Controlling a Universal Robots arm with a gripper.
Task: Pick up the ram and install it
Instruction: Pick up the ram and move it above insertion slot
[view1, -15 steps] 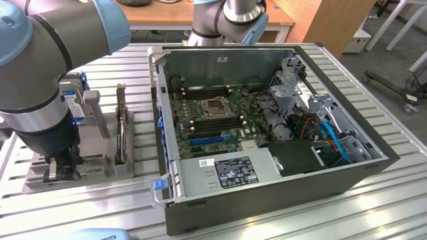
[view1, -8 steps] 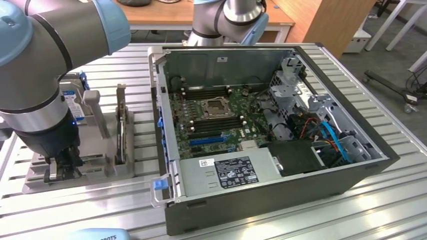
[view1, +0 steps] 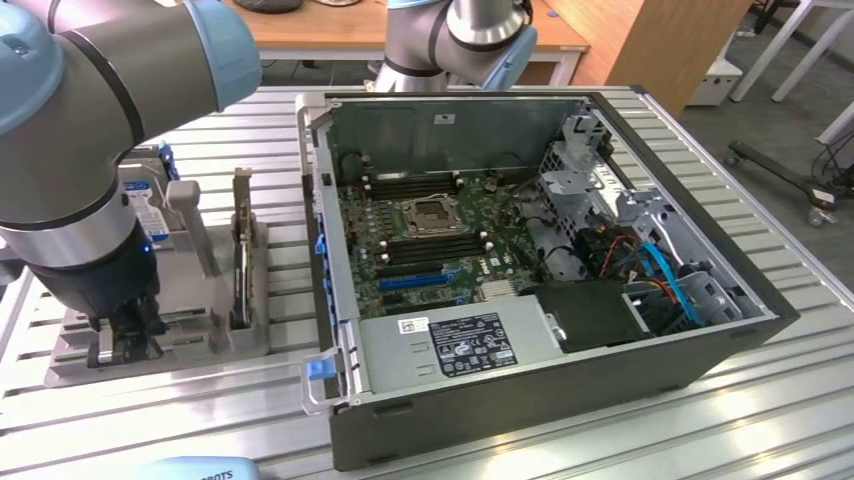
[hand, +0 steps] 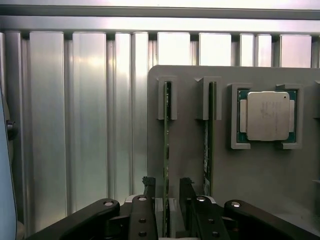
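Seen from the wrist, the gripper (hand: 167, 182) sat astride the ram (hand: 166, 135); clenched or not, I couldn't tell. The exterior view added the open computer case (view1: 534, 420).

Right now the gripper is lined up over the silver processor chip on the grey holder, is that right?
No. In the wrist view the gripper is lined up over a ram stick standing on edge in the grey holder; the silver processor chip sits off to one side.

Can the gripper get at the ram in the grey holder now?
Likely yes: the gripper sits right over the ram, which stands on edge in the grey holder, with nothing between them.
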